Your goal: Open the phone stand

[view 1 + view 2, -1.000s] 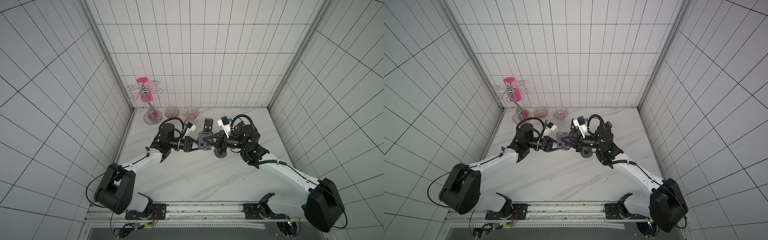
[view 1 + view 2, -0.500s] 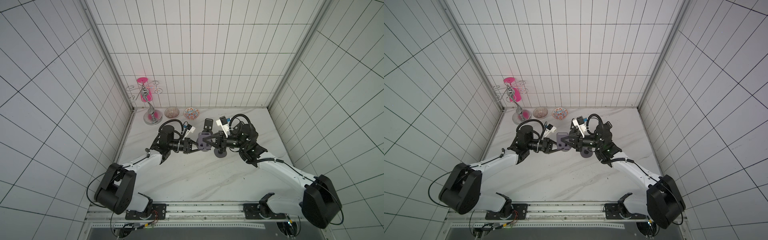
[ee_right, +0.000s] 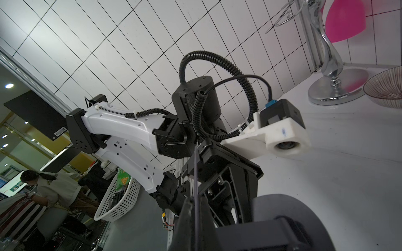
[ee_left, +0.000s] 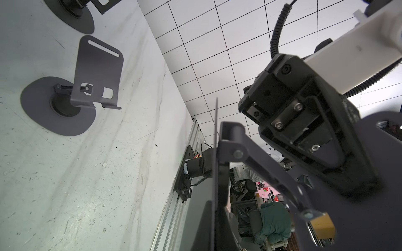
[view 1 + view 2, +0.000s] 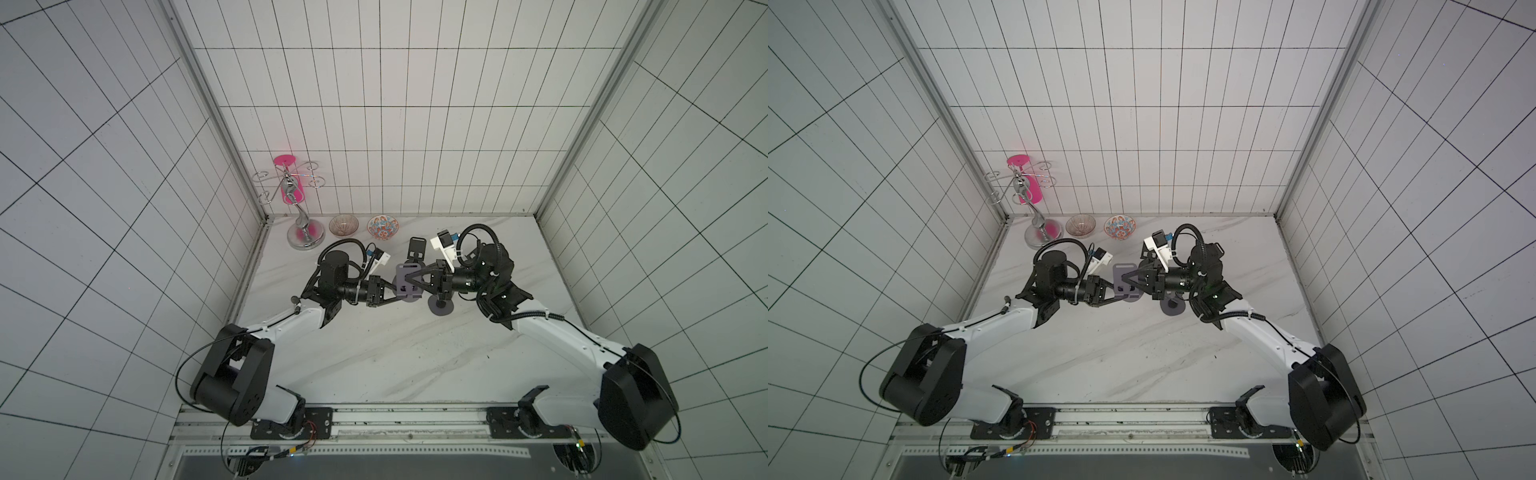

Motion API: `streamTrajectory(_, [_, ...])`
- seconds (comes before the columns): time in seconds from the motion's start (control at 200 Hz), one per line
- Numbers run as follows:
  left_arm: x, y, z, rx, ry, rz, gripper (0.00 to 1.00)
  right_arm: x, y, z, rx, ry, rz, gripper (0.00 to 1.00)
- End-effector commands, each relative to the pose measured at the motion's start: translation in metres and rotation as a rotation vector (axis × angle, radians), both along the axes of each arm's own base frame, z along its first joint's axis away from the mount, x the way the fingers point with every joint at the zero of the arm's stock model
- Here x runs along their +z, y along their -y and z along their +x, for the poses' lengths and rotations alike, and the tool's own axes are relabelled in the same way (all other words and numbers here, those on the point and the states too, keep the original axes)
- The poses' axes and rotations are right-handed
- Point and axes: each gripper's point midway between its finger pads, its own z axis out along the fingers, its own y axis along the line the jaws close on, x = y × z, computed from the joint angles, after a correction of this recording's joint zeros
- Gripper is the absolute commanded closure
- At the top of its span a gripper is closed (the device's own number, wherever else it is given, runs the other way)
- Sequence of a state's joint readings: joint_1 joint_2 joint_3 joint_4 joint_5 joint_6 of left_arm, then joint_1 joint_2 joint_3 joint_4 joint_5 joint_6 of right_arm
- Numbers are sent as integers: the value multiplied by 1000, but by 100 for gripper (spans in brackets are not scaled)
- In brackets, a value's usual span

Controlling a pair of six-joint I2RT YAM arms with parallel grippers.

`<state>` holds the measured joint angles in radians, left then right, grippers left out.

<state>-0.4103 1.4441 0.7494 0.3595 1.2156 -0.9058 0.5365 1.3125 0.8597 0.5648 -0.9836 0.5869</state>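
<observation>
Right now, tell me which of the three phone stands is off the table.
The grey phone stand, clamped in midair by both arms' jaws. The dark stand and the black stand rest on their bases on the table.

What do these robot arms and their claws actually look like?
The left arm and right arm are alike: white shells between chunky black joints. A ribbed black cable loops to a white camera block with a blue plug at the wrist. The left gripper and right gripper are black, each with two tapering fingers.
</observation>
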Motion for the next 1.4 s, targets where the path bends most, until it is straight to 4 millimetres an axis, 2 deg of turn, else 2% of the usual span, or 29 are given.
streamTrajectory(0.0, [-49, -7, -9, 15, -207, 94, 100, 105, 21, 11, -112, 349, 207, 100])
streamTrajectory(0.275, [-59, -8, -11, 14, -225, 113, 100, 127, 25, 14, -114, 362, 279, 100])
streamTrajectory(0.675, [-66, -9, -12, 15, -238, 128, 100, 133, 26, 17, -127, 406, 240, 100])
streamTrajectory(0.88, [-70, -9, -14, 14, -247, 135, 100, 142, 27, 14, -112, 433, 261, 100])
streamTrajectory(0.98, [-62, -8, -10, 18, -232, 124, 100, 137, 27, 10, -94, 412, 265, 100])
streamTrajectory(1.239, [-35, 1, 5, 8, -187, 91, 100, 105, 26, 10, -79, 315, 236, 100])
streamTrajectory(1.394, [-20, 3, 8, 3, -159, 68, 100, 94, 23, 9, -59, 280, 207, 88])
